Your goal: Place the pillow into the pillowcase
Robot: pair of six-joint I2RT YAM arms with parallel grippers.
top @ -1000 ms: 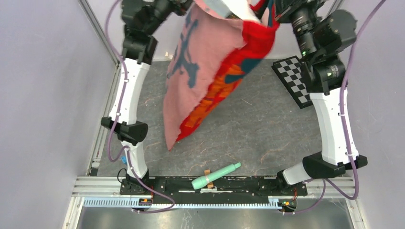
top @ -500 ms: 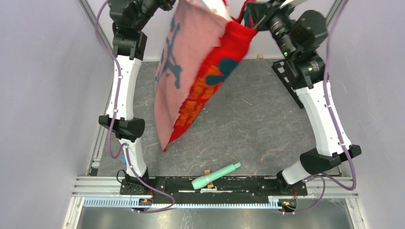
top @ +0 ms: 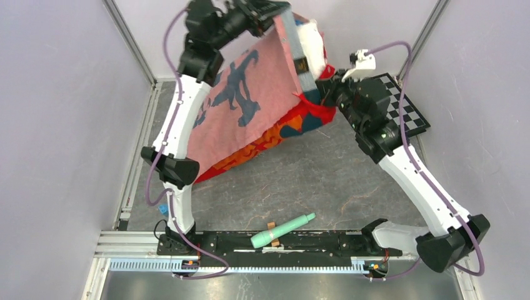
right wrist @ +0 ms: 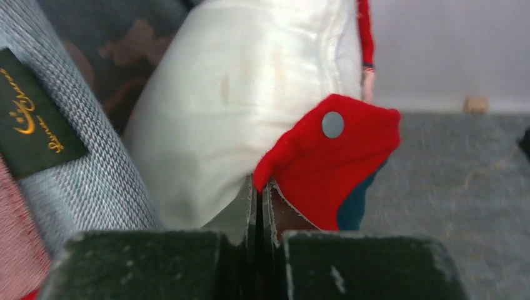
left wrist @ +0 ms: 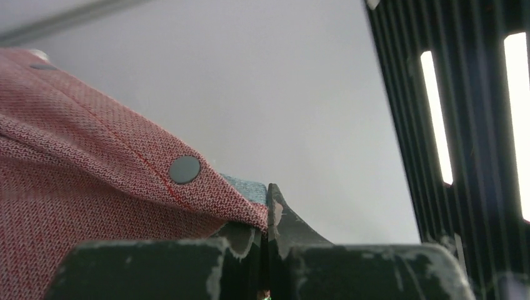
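Observation:
The pillowcase (top: pixel 247 106) hangs tilted above the table, its faded pink side with dark marks up and its red-orange side underneath. The white pillow (top: pixel 310 47) bulges out of its open end at the back. My left gripper (top: pixel 278 12) is shut on the pink edge of the pillowcase (left wrist: pixel 125 187), near a snap. My right gripper (top: pixel 325 90) is shut on the red edge of the pillowcase (right wrist: pixel 325 162), with the pillow (right wrist: pixel 244 106) right behind it.
A black-and-white checkerboard (top: pixel 406 106) lies at the back right. A mint-green tube (top: pixel 281 230) lies by the arm bases at the near edge. Grey walls and metal posts (top: pixel 128 40) close in the sides.
Both grippers came down with the pillowcase. It hung steeply above the table before and now hangs lower and flatter, with the pillow showing at its open end.

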